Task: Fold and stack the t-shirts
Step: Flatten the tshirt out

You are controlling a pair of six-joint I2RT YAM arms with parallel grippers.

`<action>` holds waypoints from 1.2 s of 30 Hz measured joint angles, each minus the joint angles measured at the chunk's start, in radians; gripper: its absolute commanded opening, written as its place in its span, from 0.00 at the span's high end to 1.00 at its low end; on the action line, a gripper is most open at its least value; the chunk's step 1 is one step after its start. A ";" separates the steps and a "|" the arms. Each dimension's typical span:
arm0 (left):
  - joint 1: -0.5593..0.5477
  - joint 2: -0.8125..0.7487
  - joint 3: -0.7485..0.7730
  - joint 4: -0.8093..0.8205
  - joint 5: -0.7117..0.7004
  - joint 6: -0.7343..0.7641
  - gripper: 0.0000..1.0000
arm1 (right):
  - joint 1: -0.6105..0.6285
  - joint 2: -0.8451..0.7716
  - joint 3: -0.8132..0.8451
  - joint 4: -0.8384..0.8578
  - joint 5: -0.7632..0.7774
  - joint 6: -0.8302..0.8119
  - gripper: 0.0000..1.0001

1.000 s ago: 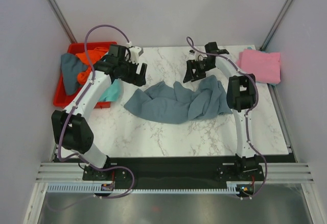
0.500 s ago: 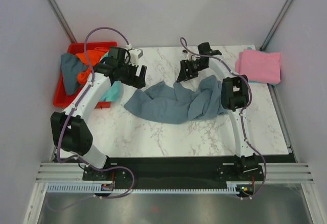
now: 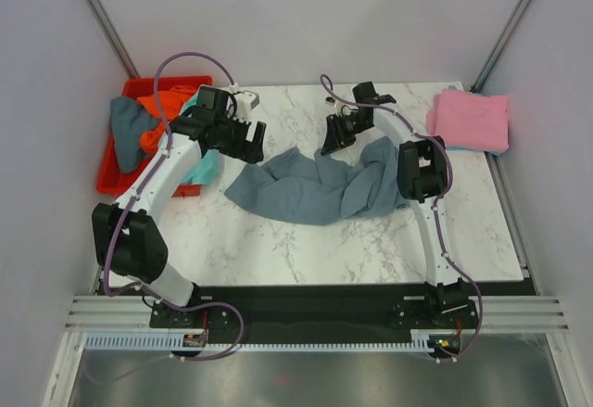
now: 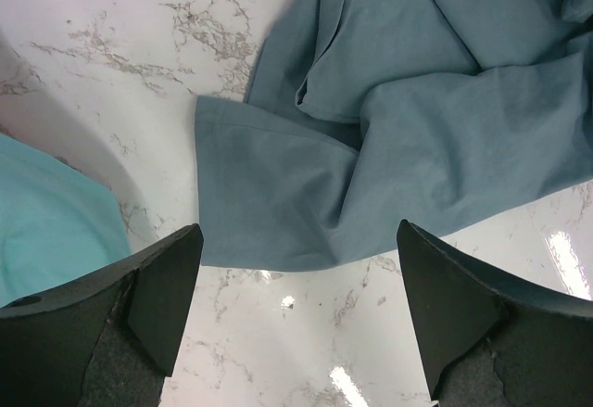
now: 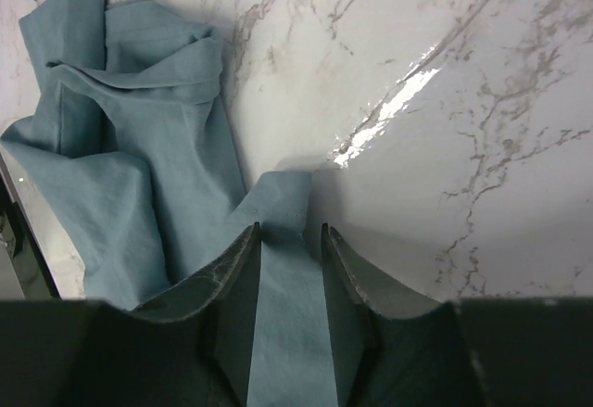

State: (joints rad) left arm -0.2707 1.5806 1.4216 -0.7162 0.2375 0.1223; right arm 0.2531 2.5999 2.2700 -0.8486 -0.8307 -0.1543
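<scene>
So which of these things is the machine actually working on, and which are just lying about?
Part of the job:
blue-grey t-shirt, crumpled mid-table
pink t-shirt, far right corner
teal t-shirt, at the bin's edge
orange t-shirt, in the bin

Just lying about:
red bin, only holding shirts
marble table

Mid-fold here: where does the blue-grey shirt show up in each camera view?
Top external: blue-grey shirt crumpled at table centre, between the arms.
Left wrist: blue-grey shirt fills upper right, a flat corner just beyond the open left end effector.
Right wrist: blue-grey shirt at left, one strip between the right end effector's closing fingers.
Shared landmark: the veined marble tabletop.
</scene>
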 measured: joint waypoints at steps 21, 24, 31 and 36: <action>0.027 0.030 0.122 0.025 -0.003 -0.054 0.11 | -0.020 -0.333 0.052 -0.001 0.338 -0.169 1.00; 0.029 0.033 0.149 0.047 -0.004 -0.072 0.11 | -0.024 -0.542 0.014 0.030 0.379 -0.187 1.00; 0.029 0.024 0.162 0.060 -0.004 -0.111 0.12 | -0.008 -0.995 -0.180 0.055 0.430 -0.225 1.00; 0.029 0.003 0.159 0.073 -0.005 -0.135 0.11 | -0.003 -1.176 -0.404 0.033 0.459 -0.249 1.00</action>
State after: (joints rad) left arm -0.2417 1.5837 1.5806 -0.6434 0.2329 -0.0132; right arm 0.2497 1.4239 1.8656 -0.8154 -0.3721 -0.4034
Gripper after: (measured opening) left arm 0.886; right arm 0.009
